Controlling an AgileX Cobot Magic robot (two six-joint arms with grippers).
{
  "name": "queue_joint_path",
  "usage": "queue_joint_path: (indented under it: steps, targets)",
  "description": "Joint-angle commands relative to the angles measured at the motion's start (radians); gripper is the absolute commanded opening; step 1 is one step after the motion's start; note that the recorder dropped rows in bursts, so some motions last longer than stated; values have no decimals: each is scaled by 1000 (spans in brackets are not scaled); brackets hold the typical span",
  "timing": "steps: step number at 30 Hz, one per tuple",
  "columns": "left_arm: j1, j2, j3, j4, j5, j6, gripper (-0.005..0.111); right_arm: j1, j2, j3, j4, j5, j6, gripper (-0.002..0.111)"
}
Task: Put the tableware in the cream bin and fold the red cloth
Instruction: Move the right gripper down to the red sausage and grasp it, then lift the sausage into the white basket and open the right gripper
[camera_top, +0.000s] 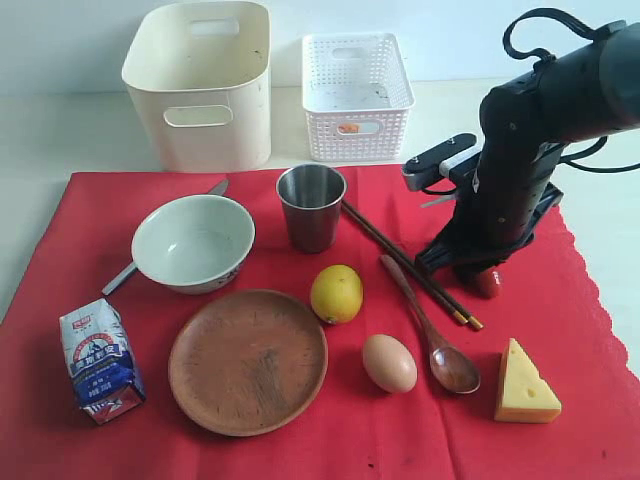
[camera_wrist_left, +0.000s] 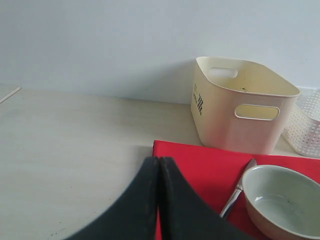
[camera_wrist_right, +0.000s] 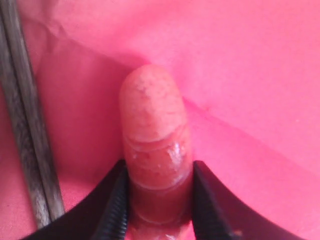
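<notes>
On the red cloth (camera_top: 100, 200) lie the white bowl (camera_top: 192, 240), the steel cup (camera_top: 311, 205), the brown plate (camera_top: 247, 360), the wooden spoon (camera_top: 440, 345), the dark chopsticks (camera_top: 400, 262) and the knife (camera_top: 217, 187), partly hidden under the bowl. The cream bin (camera_top: 200, 110) stands behind the cloth at the left. My right gripper (camera_wrist_right: 159, 170) is low on the cloth right of the chopsticks (camera_wrist_right: 27, 130), both fingers pressed on a reddish sausage (camera_wrist_right: 155, 130). My left gripper (camera_wrist_left: 159, 160) is shut and empty, held up off the left side of the cloth.
A white lattice basket (camera_top: 357, 95) stands right of the bin. A lemon (camera_top: 336, 293), an egg (camera_top: 389, 362), a cheese wedge (camera_top: 524, 384) and a milk carton (camera_top: 100, 360) also sit on the cloth. The right arm (camera_top: 520, 150) rises over the cloth's right side.
</notes>
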Motion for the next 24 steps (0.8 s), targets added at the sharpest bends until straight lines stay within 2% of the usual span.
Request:
queue_joint_path:
  steps: [1,14,19,24]
  targets:
    - [1,-7,0,-8,1,0,3,-1,-2,2,-17,2,3,0]
    - [1,-7,0,-8,1,0,3,-1,-120,2,21,-15,5,0]
    - [1,-7,0,-8,1,0,3,-1,-176,0,79,-106,5,0]
    - [1,-7,0,-8,1,0,3,-1,-201,0,135,-297,2,0]
